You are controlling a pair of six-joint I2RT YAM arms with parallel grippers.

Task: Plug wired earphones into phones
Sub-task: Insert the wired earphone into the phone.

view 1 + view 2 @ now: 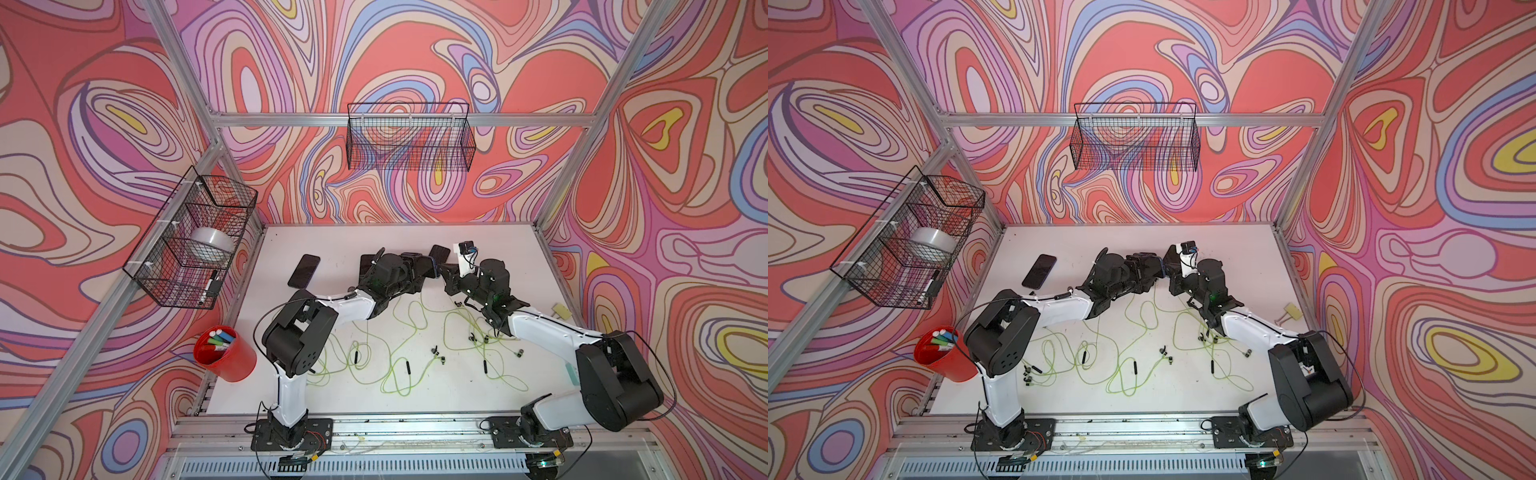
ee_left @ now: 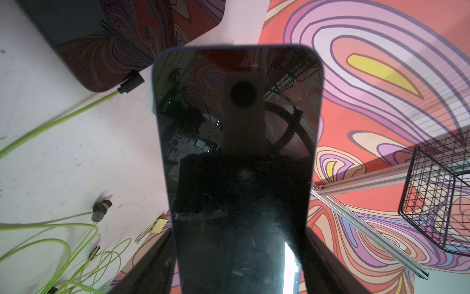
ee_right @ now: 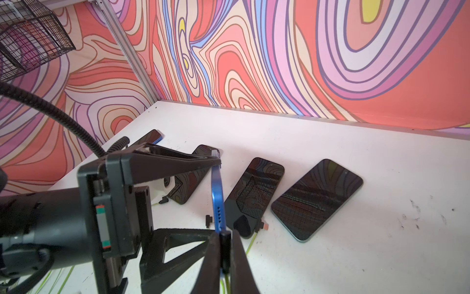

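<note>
The left claw (image 2: 239,254) clamped a phone (image 3: 217,193) above the table (image 3: 356,254), the right claw (image 3: 225,239) pinched the plug (image 3: 225,252) at its end; a skewed push could bend it or dislodge the phone.

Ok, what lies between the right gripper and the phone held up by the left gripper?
Only the black plug, pinched by the right gripper, with its tip at the blue edge of the phone. The right wrist view shows this.

Glossy phone (image 2: 236,152), scuffed matt table (image 2: 76,157)
</note>
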